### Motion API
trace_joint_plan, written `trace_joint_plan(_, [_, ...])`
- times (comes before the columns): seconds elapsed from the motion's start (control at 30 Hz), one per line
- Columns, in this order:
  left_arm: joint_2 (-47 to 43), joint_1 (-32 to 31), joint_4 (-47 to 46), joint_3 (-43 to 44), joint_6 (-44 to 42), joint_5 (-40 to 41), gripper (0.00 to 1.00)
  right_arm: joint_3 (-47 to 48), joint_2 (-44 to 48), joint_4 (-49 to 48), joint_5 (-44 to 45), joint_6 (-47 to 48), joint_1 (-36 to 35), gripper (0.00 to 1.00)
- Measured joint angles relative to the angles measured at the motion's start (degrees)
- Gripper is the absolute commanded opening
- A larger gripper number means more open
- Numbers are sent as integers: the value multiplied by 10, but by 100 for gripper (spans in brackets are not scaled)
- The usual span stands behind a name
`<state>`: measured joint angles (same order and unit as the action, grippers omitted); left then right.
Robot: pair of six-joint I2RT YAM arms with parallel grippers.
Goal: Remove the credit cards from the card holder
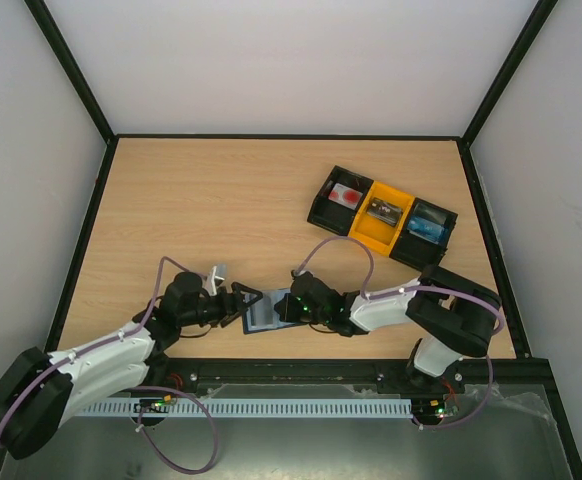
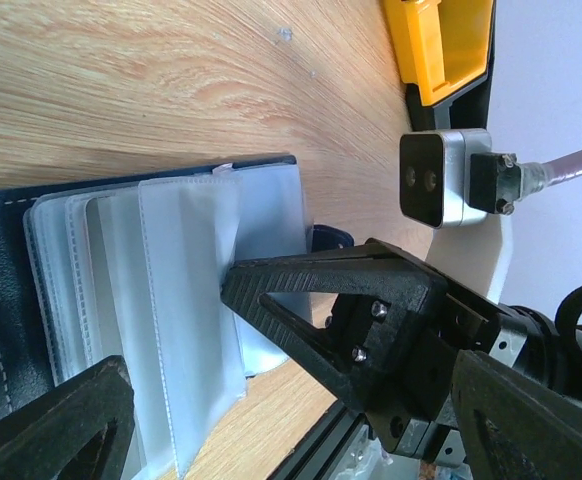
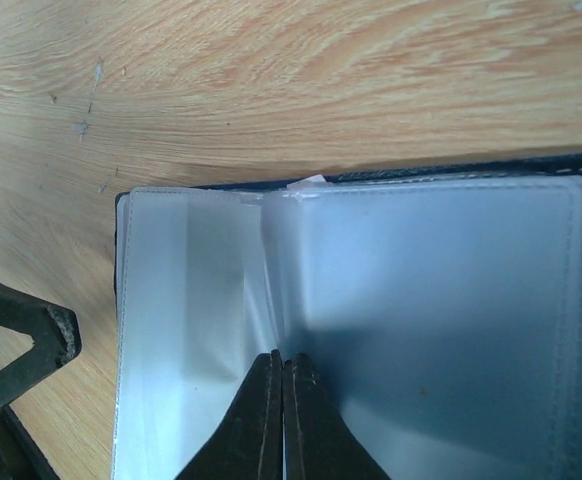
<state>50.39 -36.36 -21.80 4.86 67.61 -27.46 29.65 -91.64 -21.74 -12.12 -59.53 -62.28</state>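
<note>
Pinkish card (image 1: 346, 195) and black card (image 1: 381, 209) lie in tray (image 1: 320, 208)

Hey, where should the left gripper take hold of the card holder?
Probably the card holder's navy cover edge beyond the sleeves, coming in low from the left arm's side. It lies open and flat, and the right gripper occupies the opposite side.

A bench (image 1: 221, 200) of pale, fine-grained wood is closed on three sides by plain white walls (image 1: 291, 60), with black frame bars (image 1: 73, 68) along its edges and up the corners, a dark metal rail (image 1: 271, 373) at its near edge, and even light that gives only soft shadows.
</note>
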Motion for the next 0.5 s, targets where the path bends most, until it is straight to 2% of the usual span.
trace_joint_plan(0.5, [57, 0, -36, 0, -1, 6, 87, -19, -13, -58, -15, -20, 0, 2])
